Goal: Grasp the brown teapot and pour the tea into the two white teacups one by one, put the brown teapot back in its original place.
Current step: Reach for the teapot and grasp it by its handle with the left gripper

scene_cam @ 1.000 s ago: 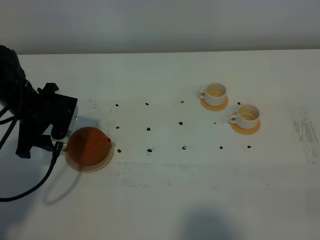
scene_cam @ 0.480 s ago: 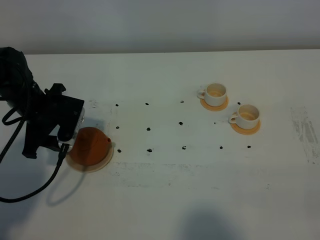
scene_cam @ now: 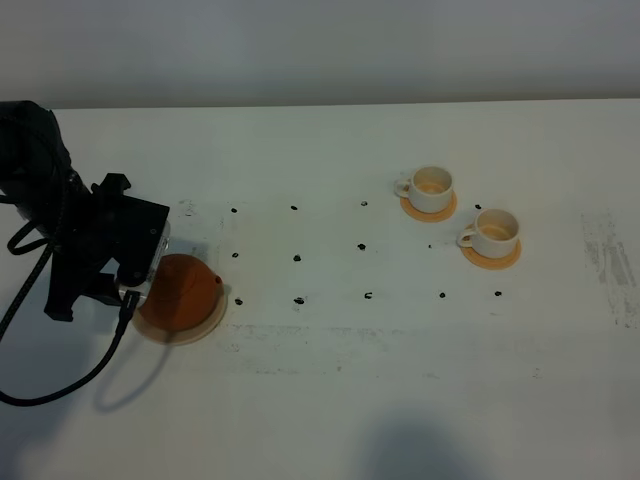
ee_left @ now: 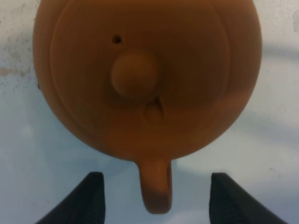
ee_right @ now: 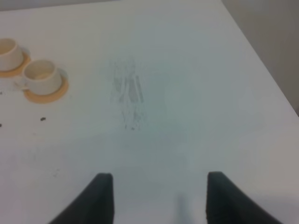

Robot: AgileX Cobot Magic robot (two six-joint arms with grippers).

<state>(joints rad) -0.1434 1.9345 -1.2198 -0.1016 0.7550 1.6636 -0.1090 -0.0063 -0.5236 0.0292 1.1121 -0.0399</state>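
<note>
I get flat, even light and soft focus throughout; the brown teapot (ee_left: 140, 70) blurs in my left wrist view, a soft shadow beside it.

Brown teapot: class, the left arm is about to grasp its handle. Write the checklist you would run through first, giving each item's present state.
1. The brown teapot sits on its pale coaster: ok.
2. The handle lies between the fingers of the left gripper: ok.
3. Fingers stand apart from the handle on both sides, gripping nothing: ok.
4. The lid is seated on the teapot: ok.
5. Both white teacups stand upright on their orange coasters: ok.
6. Tea inside the teapot: cannot tell.
</note>
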